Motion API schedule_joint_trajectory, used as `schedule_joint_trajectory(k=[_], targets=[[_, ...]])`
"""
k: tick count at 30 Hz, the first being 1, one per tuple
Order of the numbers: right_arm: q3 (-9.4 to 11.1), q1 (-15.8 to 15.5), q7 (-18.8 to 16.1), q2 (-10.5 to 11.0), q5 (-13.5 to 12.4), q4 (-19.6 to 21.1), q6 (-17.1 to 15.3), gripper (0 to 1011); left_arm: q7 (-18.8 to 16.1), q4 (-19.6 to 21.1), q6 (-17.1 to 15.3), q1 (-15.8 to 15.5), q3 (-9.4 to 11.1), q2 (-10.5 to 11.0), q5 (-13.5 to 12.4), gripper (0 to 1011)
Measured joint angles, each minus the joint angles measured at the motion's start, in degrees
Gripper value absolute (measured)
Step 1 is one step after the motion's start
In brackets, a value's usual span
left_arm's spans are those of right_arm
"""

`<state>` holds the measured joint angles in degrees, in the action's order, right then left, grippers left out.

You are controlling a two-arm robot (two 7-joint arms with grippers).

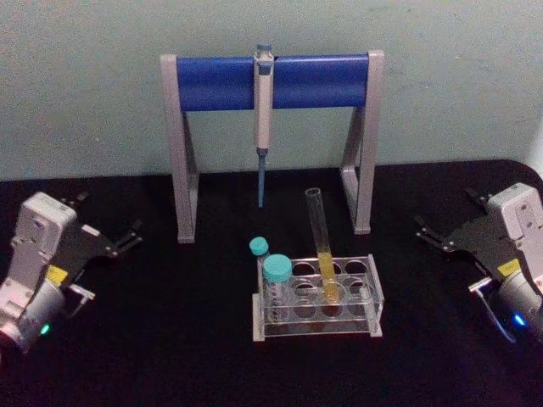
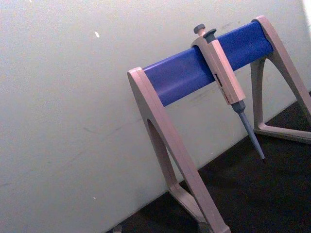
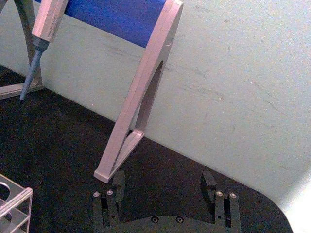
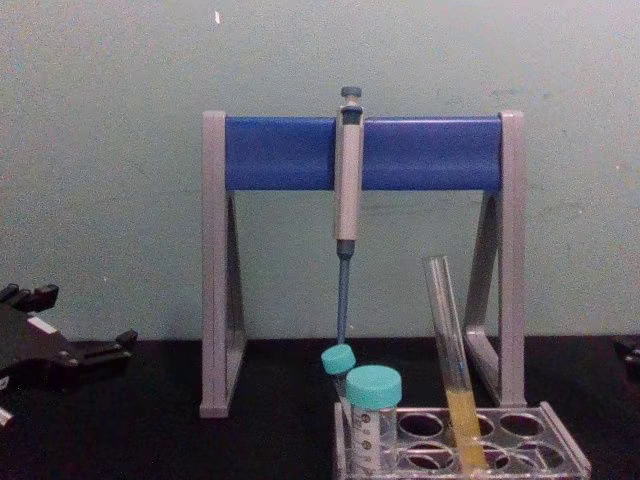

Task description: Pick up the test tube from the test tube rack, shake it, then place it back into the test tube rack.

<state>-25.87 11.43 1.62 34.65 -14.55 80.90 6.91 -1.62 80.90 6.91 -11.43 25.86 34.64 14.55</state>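
Head view reference: the test tube (image 1: 321, 246) is seated tilted in the test tube rack (image 1: 373, 297), its open mouth leaned toward the left gripper (image 1: 109, 216) and away from the right gripper (image 1: 445, 212). It lies between the two and well apart from both. Several faults are judged possible. Because the tube is uncapped, the yellow liquid (image 1: 329, 284) could be thrown out by a vigorous shake. Because the tube is tilted, a closure aimed at its base would be misaligned at its upper part, and the smooth glass could slip. The light rack could be lifted or dragged if the tube binds in its hole. The teal-capped vials (image 1: 276, 270) stand just beside the tube on the left gripper's side and could be struck by an approach from there; the right gripper's side is less obstructed. The pipette (image 1: 263, 110) hung on the stand (image 1: 212, 82) sits beyond the tube and could be hit on a high lift. Both arms are held low over the table (image 1: 170, 356) at its outer edges, jaws spread and empty, directed toward the stand.
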Motion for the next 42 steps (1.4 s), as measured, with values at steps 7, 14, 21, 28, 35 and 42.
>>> schedule_joint_trajectory(k=[7, 14, 21, 28, 35, 42], targets=[[0.0, 0.0, 0.0, 0.0, 0.0, 0.0, 0.0, 1000, 0.0, 0.0, 0.0, 0.0, 0.0, 0.0, 0.0, 1001], [1.7, -1.2, 0.4, -0.2, 0.6, 1.2, 0.2, 1000, 0.0, 0.0, 0.0, 0.0, 0.0, 0.0, 0.0, 1001], [3.2, -2.6, -1.7, 0.2, 0.6, 3.6, 2.6, 1000, 0.0, 0.0, 0.0, 0.0, 0.0, 0.0, 0.0, 1001], [3.6, -3.7, -7.4, 1.4, -1.0, 6.3, 6.1, 1000, 0.0, 0.0, 0.0, 0.0, 0.0, 0.0, 0.0, 1001], [3.2, -3.6, -12.9, 1.3, -2.5, 7.7, 8.5, 1000, 0.0, 0.0, 0.0, 0.0, 0.0, 0.0, 0.0, 1001], [2.0, -2.4, -18.4, 0.2, -4.0, 7.7, 9.6, 1000, 0.0, 0.0, 0.0, 0.0, 0.0, 0.0, 0.0, 1001]])
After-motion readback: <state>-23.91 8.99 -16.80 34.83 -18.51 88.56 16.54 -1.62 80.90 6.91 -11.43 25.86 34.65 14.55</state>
